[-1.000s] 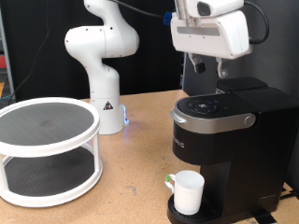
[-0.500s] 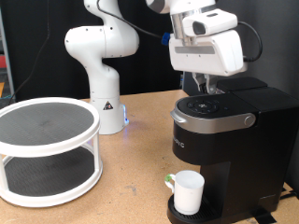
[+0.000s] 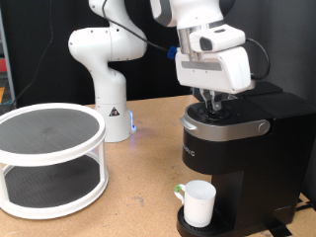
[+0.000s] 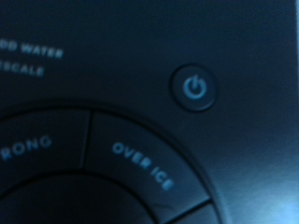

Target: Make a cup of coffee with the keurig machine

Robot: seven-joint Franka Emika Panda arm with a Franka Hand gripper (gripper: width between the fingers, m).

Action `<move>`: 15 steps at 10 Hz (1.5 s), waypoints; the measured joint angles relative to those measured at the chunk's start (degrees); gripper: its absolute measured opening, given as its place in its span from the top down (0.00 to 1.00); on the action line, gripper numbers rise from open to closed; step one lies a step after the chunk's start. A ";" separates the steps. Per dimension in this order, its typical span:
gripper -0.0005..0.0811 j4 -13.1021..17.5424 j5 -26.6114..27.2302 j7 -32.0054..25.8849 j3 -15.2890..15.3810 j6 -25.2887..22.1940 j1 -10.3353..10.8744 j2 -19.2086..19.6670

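The black keurig machine stands at the exterior view's right, with its grey-silver lid handle shut. The white cup sits upright on the machine's drip tray, under the spout. My gripper hangs straight down, its fingertips just above or at the round top panel. No finger shows in the wrist view. That view is filled by the top panel at very close range, with the lit power button and the "OVER ICE" button. Nothing shows between the fingers.
A white two-tier round rack stands on the wooden table at the exterior view's left. The white arm base stands behind it, near the middle. A dark backdrop closes the rear.
My gripper has come down and moved towards the exterior view's left, from high above the machine to its top panel. The cup and the machine have not moved.
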 joint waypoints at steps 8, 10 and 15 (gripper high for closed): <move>0.98 3.76 -1.91 3.47 -0.22 -7.19 -0.45 2.69; 0.98 6.77 -1.91 5.20 -0.43 -11.97 -0.80 4.55; 0.98 12.42 -2.87 7.63 -1.40 -22.42 -0.87 7.89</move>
